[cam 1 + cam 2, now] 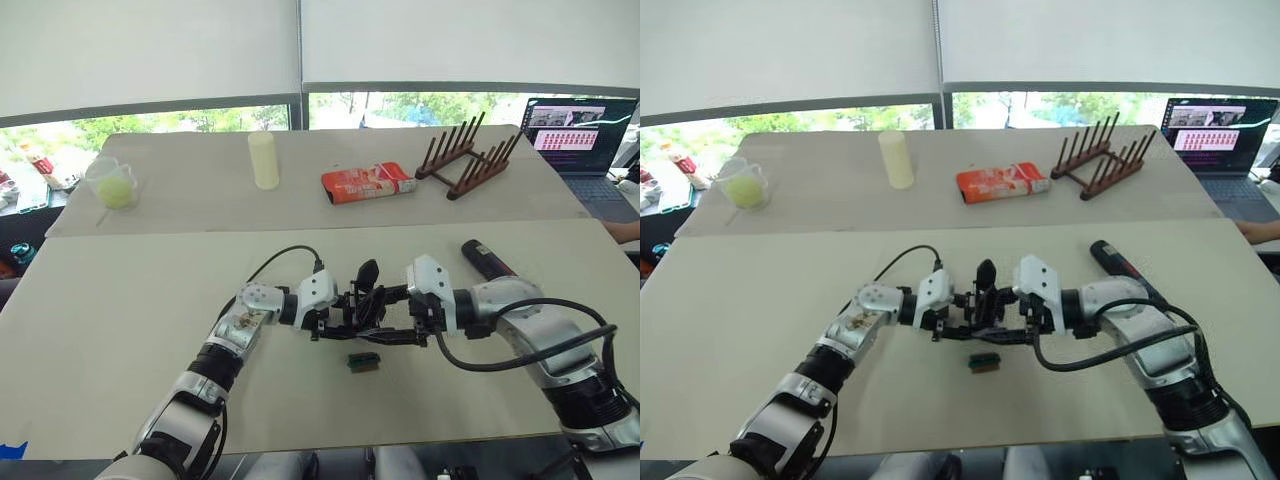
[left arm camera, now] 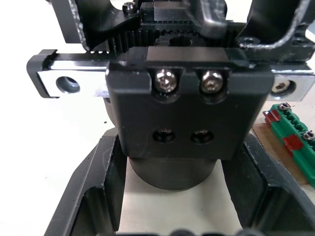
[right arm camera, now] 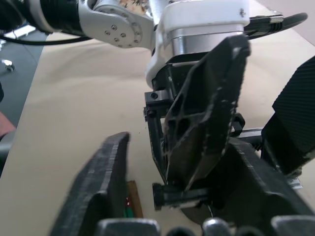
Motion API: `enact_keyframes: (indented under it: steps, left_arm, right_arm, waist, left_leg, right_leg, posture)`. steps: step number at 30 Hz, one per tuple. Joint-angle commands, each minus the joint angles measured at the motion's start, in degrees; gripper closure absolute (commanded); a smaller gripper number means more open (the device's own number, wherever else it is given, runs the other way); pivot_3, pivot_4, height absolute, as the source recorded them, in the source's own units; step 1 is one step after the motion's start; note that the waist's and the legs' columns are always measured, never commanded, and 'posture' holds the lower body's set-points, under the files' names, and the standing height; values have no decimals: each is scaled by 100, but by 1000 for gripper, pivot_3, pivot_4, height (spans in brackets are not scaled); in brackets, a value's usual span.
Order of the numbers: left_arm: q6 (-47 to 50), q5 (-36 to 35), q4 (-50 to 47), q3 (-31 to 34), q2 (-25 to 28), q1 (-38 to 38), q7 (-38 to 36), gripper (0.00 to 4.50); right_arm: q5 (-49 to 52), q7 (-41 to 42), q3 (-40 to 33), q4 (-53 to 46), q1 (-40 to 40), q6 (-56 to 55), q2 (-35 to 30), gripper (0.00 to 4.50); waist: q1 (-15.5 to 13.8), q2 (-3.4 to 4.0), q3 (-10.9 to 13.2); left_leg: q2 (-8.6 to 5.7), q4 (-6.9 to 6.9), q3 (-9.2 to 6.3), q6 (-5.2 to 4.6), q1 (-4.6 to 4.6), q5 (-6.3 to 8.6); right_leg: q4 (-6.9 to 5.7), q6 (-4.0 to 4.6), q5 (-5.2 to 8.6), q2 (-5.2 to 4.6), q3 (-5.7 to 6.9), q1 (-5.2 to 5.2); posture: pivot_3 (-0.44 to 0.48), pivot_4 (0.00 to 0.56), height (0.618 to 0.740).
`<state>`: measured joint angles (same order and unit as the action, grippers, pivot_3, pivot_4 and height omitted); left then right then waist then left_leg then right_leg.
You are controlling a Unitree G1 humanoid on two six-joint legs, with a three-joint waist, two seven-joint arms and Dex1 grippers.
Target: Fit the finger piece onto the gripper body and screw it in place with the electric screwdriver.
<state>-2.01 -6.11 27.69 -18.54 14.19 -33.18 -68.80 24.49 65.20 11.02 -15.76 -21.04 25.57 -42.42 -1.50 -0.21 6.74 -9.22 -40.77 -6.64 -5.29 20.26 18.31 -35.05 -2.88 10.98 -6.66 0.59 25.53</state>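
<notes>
Left arm: silver metal forearm [image 1: 232,335], black ribbed cuff, white wrist housing [image 1: 314,290], lower left of frame.
Right arm: silver metal forearm [image 1: 545,335], white wrist housing [image 1: 432,278], lower right.
Cables: black looped cable [image 1: 282,255] at left wrist; thick black cable [image 1: 520,355] along right forearm.
Fingers: matte black ribbed plastic fingers [image 3: 206,118].

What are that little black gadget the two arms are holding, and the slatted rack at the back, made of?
The gripper body looks like matte black plastic or coated metal, which one is hard to tell; its shiny silver screw heads and the bright rail across it look like steel. The rack looks like dark reddish-brown wood, with plain round pegs standing on two base bars.
</notes>
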Motion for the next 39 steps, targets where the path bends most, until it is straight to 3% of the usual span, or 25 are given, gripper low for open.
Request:
enact_keyframes:
  steps: [1,5,13,17,19,22,25,28,31,39]
  left_arm:
    - [-114,-88,3,91,-24,-103,-67,2226]
    - [-236,-31,186,43,-155,-118,-33,2226]
    - [-606,256,1243,209,-523,-520,807,2226]
    - [-648,208,1071,154,-296,-393,444,342]
    - [-651,189,829,169,-16,-289,235,88]
    - [-437,-1,267,300,498,-114,-128,88]
    - [309,-483,-857,499,1238,214,-702,88]
    - [1227,-1065,-2129,663,1925,516,-1133,88]
    - [2072,-1696,-3421,995,2570,578,-1272,88]
    - [3991,-3093,-4808,1550,2807,-239,-569,88]
  right_arm:
    - [174,6,-506,-389,-48,151,-338,1336]
    - [446,253,-1092,-781,278,372,-1025,1336]
    - [739,306,-2333,-882,1003,1142,-2081,1336]
    - [695,427,-2595,-701,1318,1718,-2789,178]
    - [717,492,-2605,-470,1274,2083,-3183,24]
    - [667,508,-2288,79,899,2620,-3659,24]
    - [67,565,-1597,928,504,2342,-3908,24]
    - [-345,661,-851,1738,-129,2674,-3873,24]
    - [-1244,671,16,2969,-1070,2149,-3407,24]
    - [-2499,1075,1031,5244,-2650,1515,-2441,24]
  waist:
    - [-5,-1,3]
    - [-70,8,14]
    - [-194,2,19]
    - [-167,3,20]
    - [-110,6,21]
    - [-34,16,26]
    - [11,15,27]
    - [45,23,36]
    - [52,32,53]
    - [81,45,72]
  left_leg:
    - [-1,0,0,0,2,0]
    - [-2,2,-1,0,6,0]
    - [-7,-8,-1,1,6,2]
    - [-2,-5,3,-2,3,3]
    - [6,0,3,-2,3,2]
    - [9,8,13,-2,7,2]
    - [10,10,20,-2,17,2]
    - [6,1,22,-3,55,2]
    - [-7,-14,23,-4,75,1]
    - [-6,-7,21,-2,77,0]
  right_leg:
    - [1,0,0,-1,0,2]
    - [4,0,0,-3,0,5]
    - [9,-1,0,-22,2,-18]
    - [7,-1,0,-39,2,-14]
    - [4,-1,0,-38,1,-6]
    - [0,0,0,-40,-3,8]
    - [-3,3,-2,-46,-1,28]
    - [-8,4,-3,-46,3,66]
    - [-3,4,-3,-62,18,73]
    - [-5,5,-5,-66,17,79]
  posture:
    - [0,150,740]
    - [0,150,740]
    - [0,150,740]
    - [0,150,740]
    - [0,150,740]
    - [0,150,740]
    - [0,150,740]
    - [0,150,740]
    - [0,150,740]
    - [0,150,740]
